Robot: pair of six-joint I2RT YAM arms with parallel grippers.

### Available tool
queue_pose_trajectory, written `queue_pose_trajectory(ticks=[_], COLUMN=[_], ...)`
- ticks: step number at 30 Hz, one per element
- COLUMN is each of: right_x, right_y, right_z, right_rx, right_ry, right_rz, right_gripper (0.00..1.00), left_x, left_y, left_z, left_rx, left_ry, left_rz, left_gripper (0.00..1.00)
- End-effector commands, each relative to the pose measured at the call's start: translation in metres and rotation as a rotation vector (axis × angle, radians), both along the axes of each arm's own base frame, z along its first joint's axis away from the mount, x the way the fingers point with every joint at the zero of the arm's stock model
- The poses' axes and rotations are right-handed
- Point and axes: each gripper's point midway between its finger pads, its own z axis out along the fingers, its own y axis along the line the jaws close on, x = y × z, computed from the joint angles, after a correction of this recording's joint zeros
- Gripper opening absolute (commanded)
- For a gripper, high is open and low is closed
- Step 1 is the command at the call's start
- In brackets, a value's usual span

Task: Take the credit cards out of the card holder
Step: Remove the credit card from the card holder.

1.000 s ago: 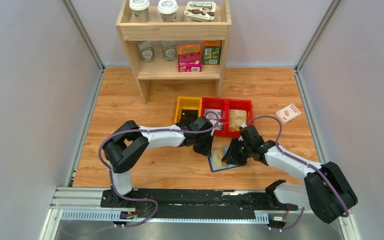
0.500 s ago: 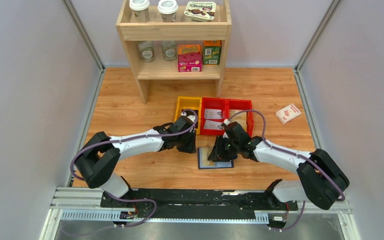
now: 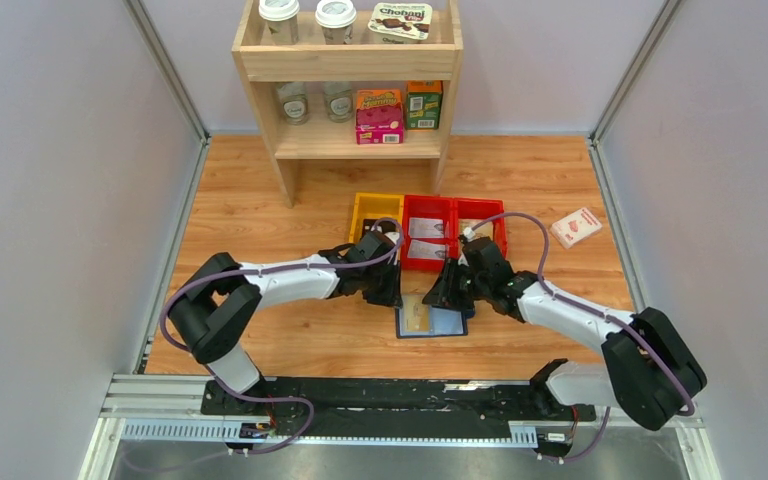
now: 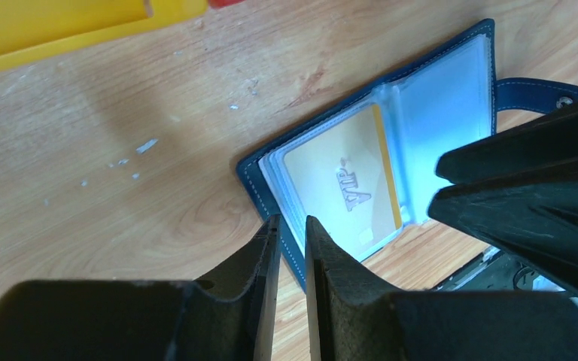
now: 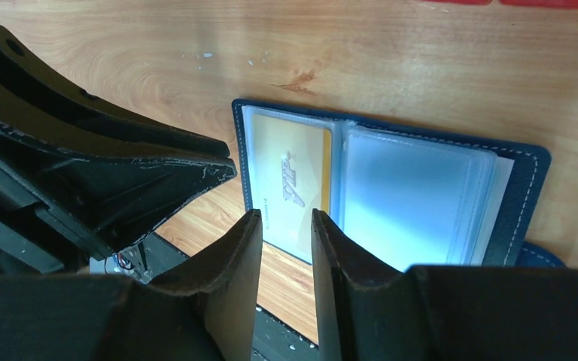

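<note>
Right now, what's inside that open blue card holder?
The card holder shows a gold VIP card in one clear sleeve; the facing sleeve looks empty. Sleeves stacked beneath are covered.

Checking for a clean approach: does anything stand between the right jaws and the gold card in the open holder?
Only the clear sleeve: the gold card lies inside it, in the open card holder. Nothing else is between it and the right gripper; the left gripper stands beside the holder.
</note>
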Motion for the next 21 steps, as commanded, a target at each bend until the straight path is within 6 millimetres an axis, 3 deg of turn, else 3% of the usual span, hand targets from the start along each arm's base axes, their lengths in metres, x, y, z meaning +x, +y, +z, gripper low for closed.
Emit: queue_pose_trajectory(ticks=[1, 7, 12, 21], right_x=[0.003, 0.000, -0.001, -0.001], right_y=[0.007, 0.009, 0.003, 0.019], right_z=[-0.006, -0.023, -0.032, -0.015], right_rx=[0.035, 0.030, 0.013, 0.154], right_ry=[-0.017, 0.050, 0.087, 0.024], right_rz=[0.039, 0.054, 0.028, 0.101], right_gripper=[0.33, 0.33, 0.33, 0.32], left_x=[0.009, 0.006, 0.000, -0.007], left_y=[-0.026, -0.028, -0.021, -0.010], left_z=[0.020, 0.008, -0.007, -0.022], left_rx=[-0.092, -0.070, -0.019, 0.037], left_ry=[-0.026, 0.015, 0.057, 0.095], left_rz=[-0.036, -0.047, -0.051, -0.053], left_gripper=[0.27, 0.26, 0.19, 0.08])
